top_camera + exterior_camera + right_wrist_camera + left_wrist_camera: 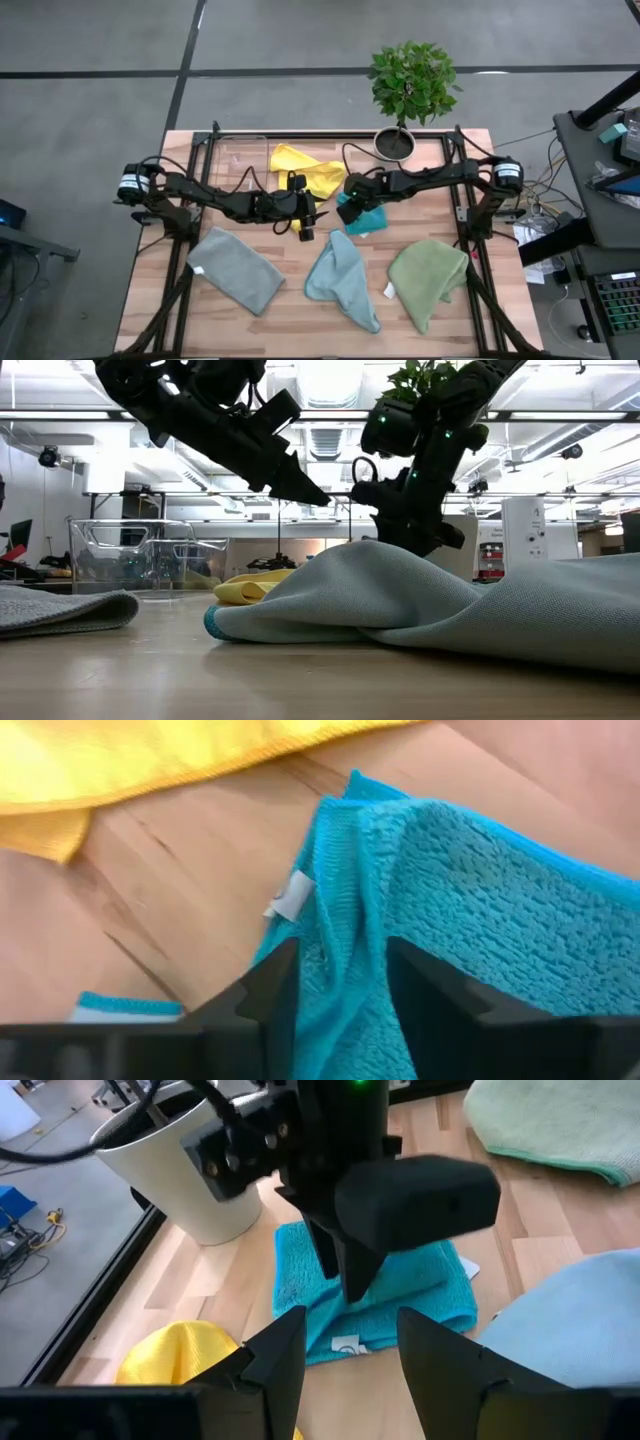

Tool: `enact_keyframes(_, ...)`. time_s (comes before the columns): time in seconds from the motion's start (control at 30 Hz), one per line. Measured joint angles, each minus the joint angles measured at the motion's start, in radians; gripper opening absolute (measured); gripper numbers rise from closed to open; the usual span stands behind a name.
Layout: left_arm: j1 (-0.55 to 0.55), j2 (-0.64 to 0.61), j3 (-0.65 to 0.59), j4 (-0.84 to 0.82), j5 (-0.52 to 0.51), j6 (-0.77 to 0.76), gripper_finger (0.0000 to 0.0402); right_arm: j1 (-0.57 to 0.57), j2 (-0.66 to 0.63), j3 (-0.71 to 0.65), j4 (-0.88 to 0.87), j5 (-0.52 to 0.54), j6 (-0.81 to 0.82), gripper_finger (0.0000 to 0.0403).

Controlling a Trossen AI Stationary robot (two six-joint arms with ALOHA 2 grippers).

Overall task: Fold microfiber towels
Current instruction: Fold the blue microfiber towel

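Note:
The teal towel (366,219) lies bunched at mid-table, its white tag (290,898) showing. My right gripper (345,1000) points steeply down onto it, open, with a raised fold of the teal cloth between its fingers. My left gripper (350,1370) hovers open just to the left of it (306,226) with nothing between its fingers. The yellow towel (305,170) lies crumpled behind them. Along the near side lie the grey towel (236,269), the light blue towel (343,281) and the olive green towel (428,281). My right gripper stands from above over the teal towel's raised fold (350,920), one finger on either side of it. The towel lies on the table. Whether the fingers (270,995) touch the cloth I cannot tell.
A white pot (397,143) with a green plant stands at the far edge, right of centre. A clear plastic bin (140,555) stands at the far left. Bare wood shows between the teal towel and the row of towels near the front edge.

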Motion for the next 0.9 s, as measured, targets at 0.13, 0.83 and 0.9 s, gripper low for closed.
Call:
enact_keyframes(0.13,0.000,0.000,0.000,0.000,0.000,0.000,0.0143,0.001,-0.039,0.000,-0.002,-0.020,-0.020,0.0182)
enact_keyframes(0.83,0.000,0.001,0.000,-0.014,0.000,-0.004,0.0143,0.154,-0.025,-0.034,0.031,0.091,-0.134,0.0019)
enact_keyframes(0.9,0.000,0.001,0.000,-0.014,0.000,-0.004,0.0143,0.162,0.006,-0.034,0.060,0.082,-0.135,0.0013)
